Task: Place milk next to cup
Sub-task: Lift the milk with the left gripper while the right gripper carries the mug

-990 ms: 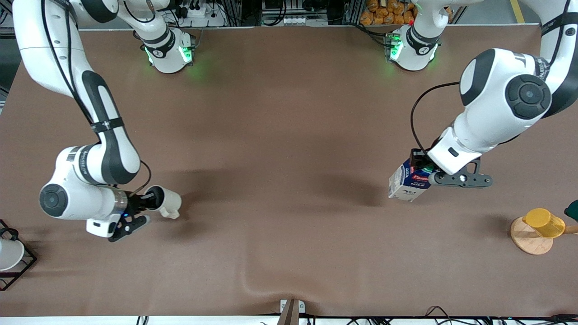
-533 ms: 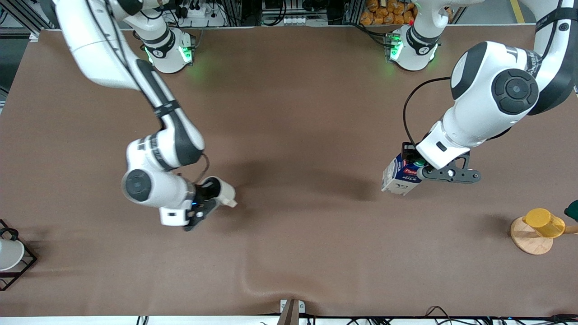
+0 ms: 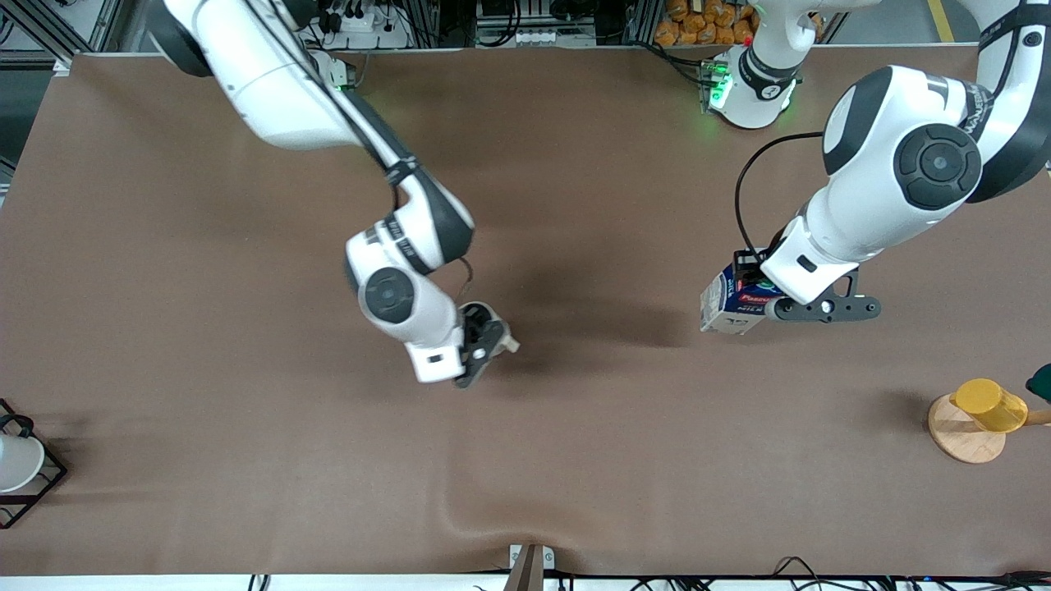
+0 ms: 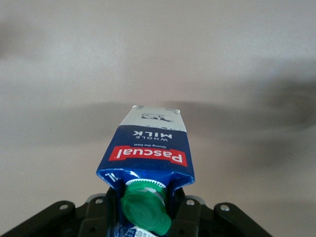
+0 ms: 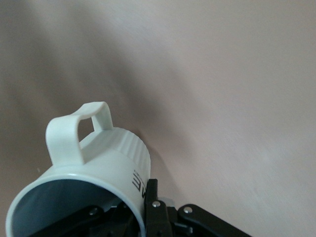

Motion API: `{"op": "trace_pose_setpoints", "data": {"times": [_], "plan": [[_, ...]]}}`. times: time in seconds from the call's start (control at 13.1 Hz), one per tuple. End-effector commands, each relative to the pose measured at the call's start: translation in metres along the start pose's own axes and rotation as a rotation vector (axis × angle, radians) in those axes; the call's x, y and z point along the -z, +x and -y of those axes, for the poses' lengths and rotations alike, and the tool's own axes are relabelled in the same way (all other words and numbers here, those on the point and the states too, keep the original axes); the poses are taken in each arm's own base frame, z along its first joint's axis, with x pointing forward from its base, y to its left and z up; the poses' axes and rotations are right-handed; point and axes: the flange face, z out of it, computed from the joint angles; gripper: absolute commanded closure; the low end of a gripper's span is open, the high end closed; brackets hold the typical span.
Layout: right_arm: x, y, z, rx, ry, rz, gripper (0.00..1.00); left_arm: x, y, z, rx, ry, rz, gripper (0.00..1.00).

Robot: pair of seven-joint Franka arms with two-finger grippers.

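The milk is a dark-blue gable-top carton with a green cap and a red label. My left gripper is shut on its top and holds it tilted above the table toward the left arm's end. In the left wrist view the milk points away from my left gripper, the cap between the jaws. The cup, a light grey-white mug, is held tilted above the middle of the table by my right gripper, which is shut on its rim. The right wrist view shows the cup with its handle up.
A yellow cup lies on a round wooden stand near the left arm's end. A white cup in a black wire rack sits at the right arm's end, nearer to the front camera.
My right arm has carried the cup from the right arm's end to over the middle of the table. My left gripper has shifted the milk slightly, still lifted.
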Motion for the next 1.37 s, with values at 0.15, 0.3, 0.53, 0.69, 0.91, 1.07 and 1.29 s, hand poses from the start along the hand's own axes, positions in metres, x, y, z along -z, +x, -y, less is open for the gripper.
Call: {"op": "trace_pose_setpoints", "data": {"times": [0.15,0.3,0.53,0.69,0.91,1.07,1.29], "plan": [[-0.01,0.026,0.024,0.14,-0.133,0.049,1.0,0.003,-0.024,-0.037,0.024,0.016,0.039,0.69],[-0.009,0.026,0.027,0.168,-0.16,0.078,1.0,-0.001,-0.035,-0.053,-0.005,0.026,0.065,0.68],[-0.011,0.009,0.024,0.149,-0.152,0.199,1.0,-0.012,-0.046,-0.08,0.009,0.03,0.088,0.68],[-0.017,0.0,0.029,0.119,-0.149,0.239,1.0,-0.02,-0.053,-0.098,0.037,0.032,0.104,0.68],[-0.021,-0.008,0.033,0.014,-0.137,0.29,0.92,-0.028,-0.052,-0.093,0.065,0.05,0.137,0.68],[-0.022,-0.005,0.042,-0.052,-0.143,0.285,0.0,-0.028,-0.052,-0.083,0.074,0.078,0.158,0.68],[-0.001,0.0,0.044,-0.087,-0.15,0.252,0.0,-0.025,-0.051,-0.076,0.09,0.088,0.165,0.68]]}}
